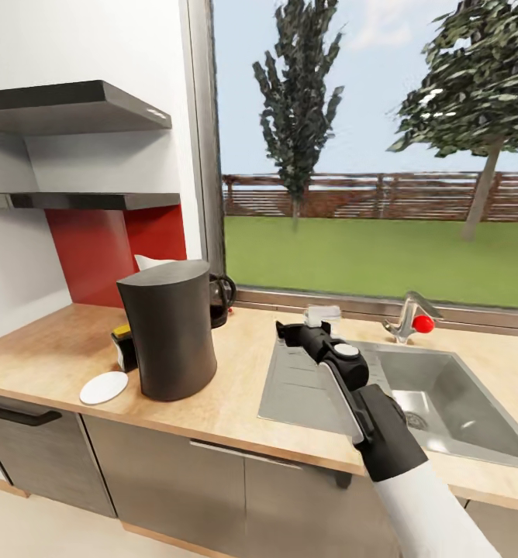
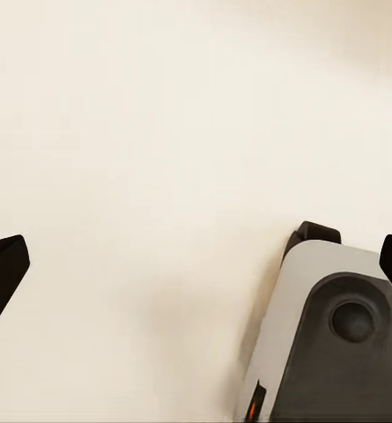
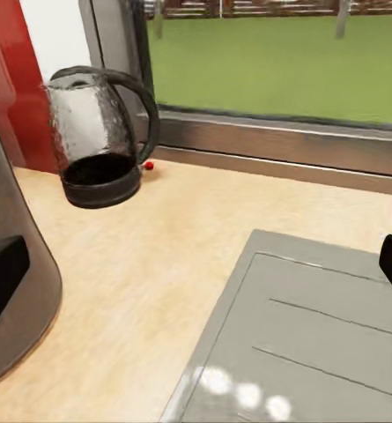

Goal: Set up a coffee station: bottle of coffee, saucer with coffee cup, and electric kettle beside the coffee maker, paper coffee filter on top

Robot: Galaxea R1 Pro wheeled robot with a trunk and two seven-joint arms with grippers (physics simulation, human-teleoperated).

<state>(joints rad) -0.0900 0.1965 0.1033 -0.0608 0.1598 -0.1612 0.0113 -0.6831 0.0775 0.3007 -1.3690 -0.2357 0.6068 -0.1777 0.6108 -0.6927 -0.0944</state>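
With right gripper (image 1: pixel 288 333) spread wide and empty over the grey steel drainboard (image 3: pixel 310 335), approach the squat dark see-through electric kettle (image 3: pixel 94 132) level, closing only around its black handle.

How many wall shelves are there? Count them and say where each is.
2. The upper kitchen shelf hangs above the lower shelf, both on the wall left of the window. More may lie out of frame.

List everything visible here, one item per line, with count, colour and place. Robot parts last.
tall dark grey coffee maker: 1, on tan wood-grain countertop
dark see-through kettle: 1, behind coffee maker, by window
flat round white saucer: 1, countertop, beside coffee maker
yellow-lidded dark jar: 1, partly hidden beside coffee maker
black wall shelves: 2, above countertop
grey steel sink: 1, with tap
right hand: 1, black, open, over sink drainer
left hand: 1, black fingertips apart, above pale floor
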